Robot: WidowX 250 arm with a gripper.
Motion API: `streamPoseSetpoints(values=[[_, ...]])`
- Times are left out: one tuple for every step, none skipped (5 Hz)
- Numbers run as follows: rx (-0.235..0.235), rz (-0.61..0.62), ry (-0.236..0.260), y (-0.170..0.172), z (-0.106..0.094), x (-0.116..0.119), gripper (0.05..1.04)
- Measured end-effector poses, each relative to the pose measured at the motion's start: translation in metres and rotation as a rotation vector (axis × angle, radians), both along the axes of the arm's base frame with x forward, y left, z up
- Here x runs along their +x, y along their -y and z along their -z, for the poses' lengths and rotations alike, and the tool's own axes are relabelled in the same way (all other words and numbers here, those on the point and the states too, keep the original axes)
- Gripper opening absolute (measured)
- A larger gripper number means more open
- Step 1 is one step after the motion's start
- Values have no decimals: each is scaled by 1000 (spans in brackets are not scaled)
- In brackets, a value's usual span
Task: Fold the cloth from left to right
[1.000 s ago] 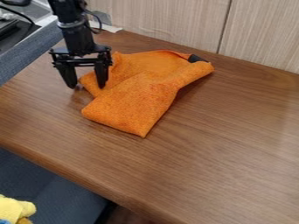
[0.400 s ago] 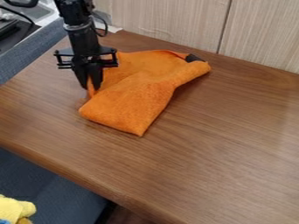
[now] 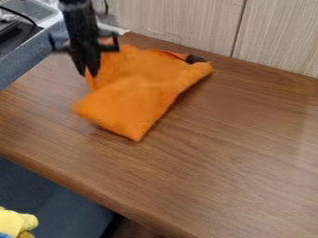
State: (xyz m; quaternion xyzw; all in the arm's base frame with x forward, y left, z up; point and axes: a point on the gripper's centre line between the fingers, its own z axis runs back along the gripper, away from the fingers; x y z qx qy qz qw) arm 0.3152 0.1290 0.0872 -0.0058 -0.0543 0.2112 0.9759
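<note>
Fingers: my black, tapered fingers [image 3: 88, 69] point down at the upper left of the camera view, drawn together and pinching the left edge of the cloth.
Cloth: soft orange fabric [image 3: 133, 90] with a lightly napped surface, lying in uneven layers on the upper left part of the tabletop.
Pinched edge: a narrow upright pleat, running from my fingertips down into the layers.
Near end: a broad, flat panel, rounded at its left corner and pointed at the corner nearest the camera.
Right side: a thick, rolled ridge, ending in a blunt far corner.
Patch: a small black piece [image 3: 195, 59] at the far right corner of the cloth.
Tabletop: brown, smooth, with straight wood grain [image 3: 236, 148] and a rounded front edge.
Wall: pale panels [image 3: 180, 21] with fine upright grain and a dark seam.
Lower left corner: a yellow plush item [image 3: 16, 221], lumpy in outline.
</note>
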Motion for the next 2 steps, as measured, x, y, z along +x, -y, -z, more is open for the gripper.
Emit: streamPoseSetpoints(values=[[17, 75, 59, 26, -20, 5, 101], [30, 224, 101, 70, -34, 13, 101]])
